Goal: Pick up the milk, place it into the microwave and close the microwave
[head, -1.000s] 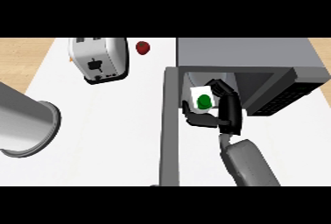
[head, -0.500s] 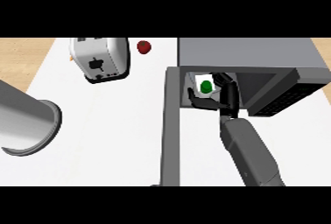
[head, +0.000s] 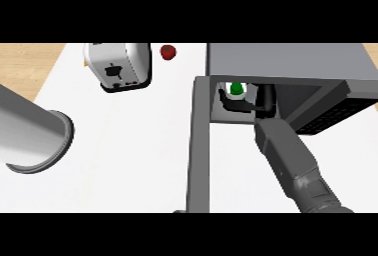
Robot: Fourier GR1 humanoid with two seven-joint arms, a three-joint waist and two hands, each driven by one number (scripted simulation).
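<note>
A kitchen counter, seen from above.
The white counter (head: 125, 150) carries a silver toaster (head: 118, 67) at far left and a grey microwave (head: 288, 60) at far right, its door (head: 198, 150) open; pale wooden floor (head: 29, 60) shows beyond the counter's left edge.

tabletop (head: 125, 160): plain white. milk (head: 233, 95): white carton, green cap. right hand (head: 263, 102): black. right forearm (head: 295, 160): mid grey, darker toward the lower edge. cylinder at left: lighter grey, dark rim. microwave (head: 288, 60): flat grey top, dark inside. door (head: 199, 150): dark grey. panel (head: 334, 112): black, fine dotted pattern. toaster (head: 118, 65): white-silver, black lever and base. small round thing (head: 169, 51): dark red. strip (head: 29, 60) left of the tabletop: tan, wood grain.
</note>
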